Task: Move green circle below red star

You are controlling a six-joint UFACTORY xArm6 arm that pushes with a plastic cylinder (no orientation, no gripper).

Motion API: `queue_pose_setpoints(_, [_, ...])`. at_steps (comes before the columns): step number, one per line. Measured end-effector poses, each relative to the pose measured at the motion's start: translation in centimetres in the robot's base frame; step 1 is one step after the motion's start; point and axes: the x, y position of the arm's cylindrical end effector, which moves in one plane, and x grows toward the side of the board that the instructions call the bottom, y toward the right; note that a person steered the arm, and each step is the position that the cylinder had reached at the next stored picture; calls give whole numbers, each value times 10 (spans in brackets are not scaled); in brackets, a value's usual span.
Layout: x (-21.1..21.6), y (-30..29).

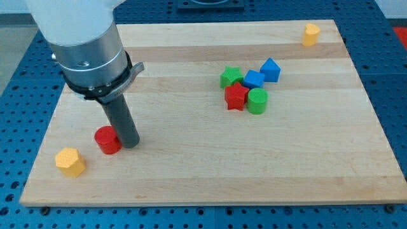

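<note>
The green circle stands right of the red star and touches it, near the board's middle right. My tip rests on the board at the view's left, far from both, right beside a red circle and touching or almost touching its right side. The rod rises from the tip to the arm's grey housing at the top left.
A green star and two blue blocks crowd just above the red star. A yellow block lies at the bottom left, another yellow block at the top right corner. The wooden board ends near all sides.
</note>
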Motion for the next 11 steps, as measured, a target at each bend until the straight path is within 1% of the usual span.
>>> queue_pose_setpoints(1, [-2,45])
queue_pose_setpoints(3, [-31,164])
queue_pose_setpoints(4, [-32,233])
queue_pose_setpoints(5, [-49,275])
queue_pose_setpoints(6, [-77,281])
queue_pose_setpoints(7, [-86,277])
queue_pose_setpoints(10, [-86,223])
queue_pose_setpoints(11, [-82,217])
